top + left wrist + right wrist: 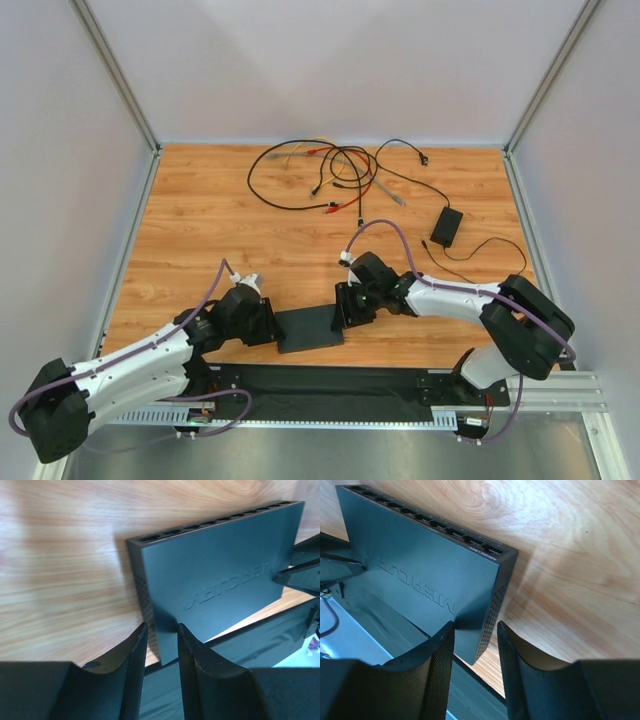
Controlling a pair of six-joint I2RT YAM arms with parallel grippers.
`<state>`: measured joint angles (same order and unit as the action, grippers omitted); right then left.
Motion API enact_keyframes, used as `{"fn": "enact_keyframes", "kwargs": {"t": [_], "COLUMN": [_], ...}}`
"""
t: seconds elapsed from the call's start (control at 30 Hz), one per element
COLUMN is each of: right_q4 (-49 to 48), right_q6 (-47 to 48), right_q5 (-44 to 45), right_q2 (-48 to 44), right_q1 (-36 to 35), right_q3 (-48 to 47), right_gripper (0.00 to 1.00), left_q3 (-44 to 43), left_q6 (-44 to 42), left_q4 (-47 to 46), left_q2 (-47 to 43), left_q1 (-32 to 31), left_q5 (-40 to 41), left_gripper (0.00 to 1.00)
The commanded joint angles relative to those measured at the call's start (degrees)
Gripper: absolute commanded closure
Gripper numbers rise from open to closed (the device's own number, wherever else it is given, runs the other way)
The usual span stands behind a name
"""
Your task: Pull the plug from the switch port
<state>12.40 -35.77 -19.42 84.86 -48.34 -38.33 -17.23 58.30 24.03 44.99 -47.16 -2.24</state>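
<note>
The switch (310, 330) is a flat black box lying at the table's near edge, between my two grippers. Its row of sockets (427, 522) along the far long edge shows no plug. The plug cannot be picked out in any view. My left gripper (268, 325) is at the switch's left end; in the left wrist view its jaws (161, 625) straddle the near corner of the switch (215, 575) with a narrow gap. My right gripper (350, 305) is at the right end. Its jaws (476, 624) straddle the other near corner of the switch (420, 565): one finger touches the top face, the other stands off the vented side.
A tangle of loose cables (320, 180) lies at the back of the table. A small black power adapter (447, 226) with a thin cord sits at the back right. A black mat (330, 385) runs along the near edge, below the switch. White walls enclose the table.
</note>
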Motion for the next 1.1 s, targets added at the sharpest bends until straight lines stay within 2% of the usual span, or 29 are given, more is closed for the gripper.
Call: {"fn": "enact_keyframes", "kwargs": {"t": [0.0,0.2,0.37,0.5,0.63,0.7,0.73,0.77,0.83,0.87,0.9,1.0,1.07], "right_q4": [-7.91,-8.62,-10.55,-17.14,-20.14,-22.05,-22.59,-22.43,-18.66,-13.16,-9.45,1.70,6.03], "right_q6": [-3.87,-4.84,-7.12,-11.86,-12.57,-12.66,-12.31,-11.96,-10.21,-9.07,-7.92,-2.56,1.29], "right_q5": [-3.08,-2.91,-1.85,-1.94,-1.32,-2.28,-2.64,-2.47,-0.54,3.30,5.68,14.13,15.81], "right_q2": [0.92,0.22,-2.24,-2.77,-1.63,-1.01,-1.19,-1.62,-3.99,-5.22,-7.84,-13.20,-15.15], "right_q1": [0.08,0.08,0.00,-0.35,-4.65,-7.12,-7.64,-8.35,-8.35,-8.18,-8.26,-7.92,-6.43], "right_q3": [1.41,2.29,4.57,7.21,6.52,5.19,5.02,4.67,3.53,2.91,1.34,-1.21,-1.92], "right_gripper": [0.60,0.63,0.63,0.63,0.60,0.58,0.57,0.56,0.49,0.45,0.36,0.23,0.22], "left_q3": [-0.17,-3.68,-8.95,-12.99,-24.57,-30.72,-36.41,-38.64,-43.30,-44.19,-44.81,-41.85,-39.56], "left_q6": [0.23,-2.05,-4.95,-7.50,-14.33,-17.33,-19.87,-21.03,-22.79,-23.14,-23.67,-23.68,-21.84], "left_q4": [-5.83,-8.91,-13.38,-17.34,-16.48,-11.14,-8.85,-5.26,-0.77,0.65,1.88,5.05,7.95], "left_q2": [2.72,8.70,19.50,28.91,37.08,40.77,41.31,41.66,40.88,40.01,37.56,30.80,27.45], "left_q1": [0.13,0.22,1.45,5.05,8.83,10.15,10.24,10.42,11.29,11.64,11.91,12.00,12.00], "left_q5": [-2.15,-1.01,-1.89,-4.43,-6.88,-6.21,-3.33,-2.08,1.78,2.06,3.63,6.72,6.55], "left_gripper": [0.62,0.61,0.61,0.61,0.61,0.59,0.57,0.52,0.46,0.45,0.44,0.36,0.35]}}
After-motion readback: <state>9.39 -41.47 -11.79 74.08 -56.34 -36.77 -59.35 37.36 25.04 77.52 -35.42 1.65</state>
